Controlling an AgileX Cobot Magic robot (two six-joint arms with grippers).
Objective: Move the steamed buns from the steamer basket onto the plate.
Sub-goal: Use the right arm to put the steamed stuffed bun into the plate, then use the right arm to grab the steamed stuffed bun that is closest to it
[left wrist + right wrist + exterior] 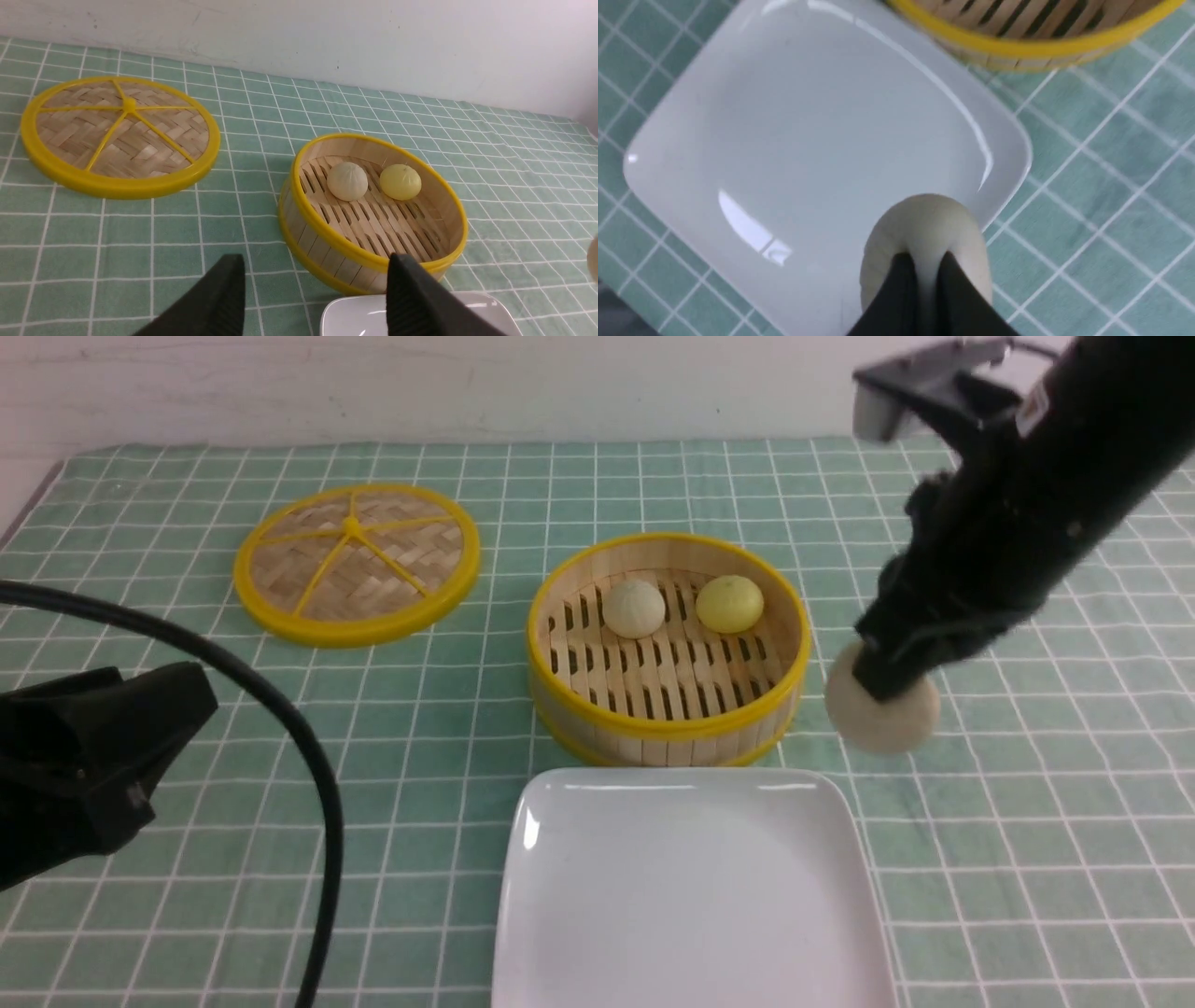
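The right end effector [882,683] pinches a pale bun [887,717] aloft beside the basket [667,728], mid-carry; next it must lower over the plate [691,896] and let go. A white bun [634,608] and a yellow bun [729,604] wait inside (left end effector [314,289] spread, empty).

The right arm [1027,513] is a thick, lumpy tube in matte black, with a small white label [1033,409] and a grey, boxy camera housing [901,397] jutting from it. A fat black cable [299,747] curves beside the left gripper [317,294], whose black wedge-shaped fingers [224,303] show fine ribbing. The right gripper [924,275] has smooth, tapering black tips.
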